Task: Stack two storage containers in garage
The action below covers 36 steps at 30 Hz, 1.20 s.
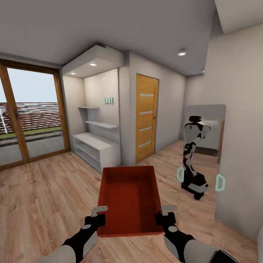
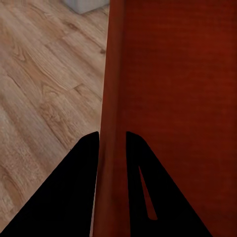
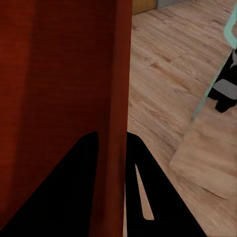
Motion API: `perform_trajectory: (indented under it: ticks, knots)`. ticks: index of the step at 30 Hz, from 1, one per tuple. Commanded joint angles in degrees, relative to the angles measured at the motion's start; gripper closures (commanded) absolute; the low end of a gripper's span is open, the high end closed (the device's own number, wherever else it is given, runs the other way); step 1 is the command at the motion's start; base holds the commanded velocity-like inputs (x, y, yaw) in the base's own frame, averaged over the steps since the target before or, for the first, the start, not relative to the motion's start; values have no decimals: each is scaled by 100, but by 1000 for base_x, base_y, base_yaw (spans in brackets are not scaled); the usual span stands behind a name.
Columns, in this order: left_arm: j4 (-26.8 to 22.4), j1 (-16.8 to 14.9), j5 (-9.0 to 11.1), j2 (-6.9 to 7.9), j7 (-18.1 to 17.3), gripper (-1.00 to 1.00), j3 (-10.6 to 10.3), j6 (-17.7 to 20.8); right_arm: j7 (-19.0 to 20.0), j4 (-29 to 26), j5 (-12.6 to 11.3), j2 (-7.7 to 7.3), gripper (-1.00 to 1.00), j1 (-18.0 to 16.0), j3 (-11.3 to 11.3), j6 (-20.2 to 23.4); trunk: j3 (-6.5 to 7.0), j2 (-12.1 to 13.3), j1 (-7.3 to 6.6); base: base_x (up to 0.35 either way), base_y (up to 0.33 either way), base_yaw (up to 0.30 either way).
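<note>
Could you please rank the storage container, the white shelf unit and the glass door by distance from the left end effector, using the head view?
1. The storage container: the left end effector grips its left wall.
2. The white shelf unit: ahead, against the alcove wall.
3. The glass door: far left, seemingly slightly beyond the shelf unit.

Container underside: we cannot see beneath the orange-red storage container (image 1: 129,197).
Container wall: black fingers (image 2: 74,192) flank its lower stretch in the left wrist view; the edges cut it off.
Glass doors (image 1: 27,120): cut off at the head view's left edge.
Wall lettering (image 1: 108,100): small, but we can read "LOVE".
</note>
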Motion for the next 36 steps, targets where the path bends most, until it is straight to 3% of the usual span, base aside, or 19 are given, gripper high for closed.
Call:
perform_trajectory:
  ticks: [1, 19, 27, 36]
  knots:
    - [-10, -1, -31, 32, 214, 100, -128, -92, 3, -8, -29, 5, 100, -5, -436, 28, -8, -6, 4, 322, 0, 0]
    - [-10, -3, -31, 32, 214, 100, -127, -92, 3, -9, -29, 5, 100, -5, -436, 20, -8, -6, 4, 322, 0, 1]
    - [-10, -3, -31, 32, 214, 100, -130, -92, 3, -7, -29, 5, 100, -5, -436, 21, -8, -6, 4, 322, 0, 194]
    - [-10, -3, -31, 32, 214, 100, -131, -92, 9, -9, -29, 5, 100, -5, -436, 19, -8, -6, 4, 322, 0, 30]
